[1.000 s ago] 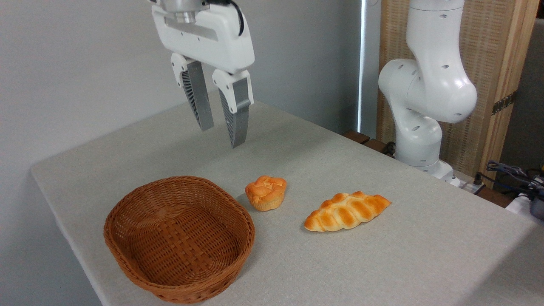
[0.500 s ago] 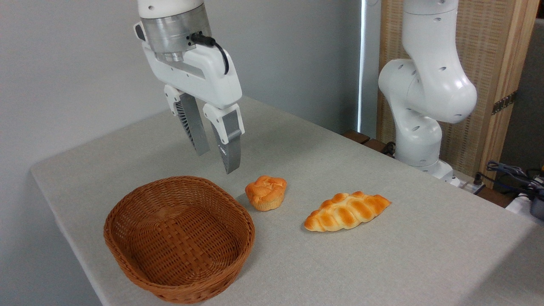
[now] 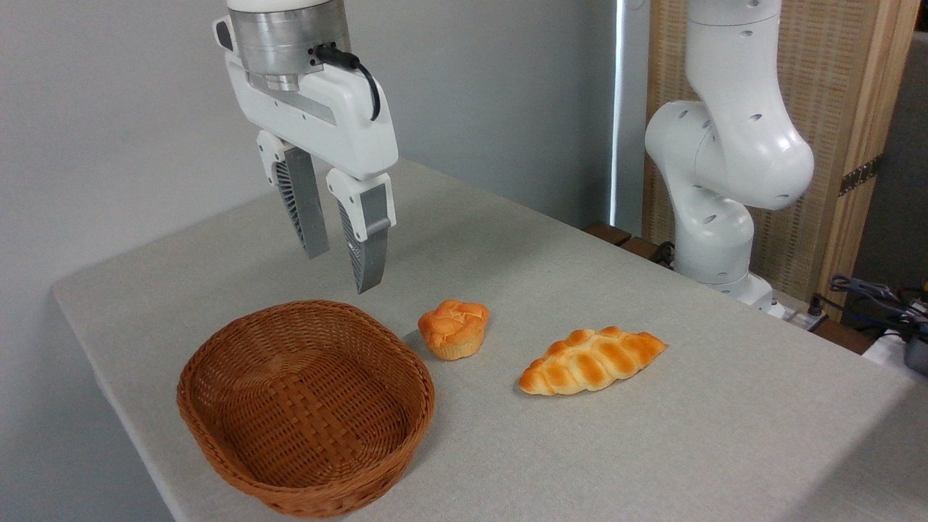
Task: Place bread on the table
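The table, draped in grey-beige fabric, is carrying everything in this scene. The wicker basket is sitting empty at its near left corner. My gripper is hanging above the basket's far rim, its jaws parted and holding nothing; over the last second I have been dropping lower and sliding left, away from the food. The bread, the long braided loaf, is lying flat on the cloth well to the right of the basket, untouched and unmoved in that time. The small bun is resting between basket and loaf, just beside the basket's rim. With the loaf still lying on the tabletop and my fingers empty, I am judging the placement not yet done and this drift no retreat.
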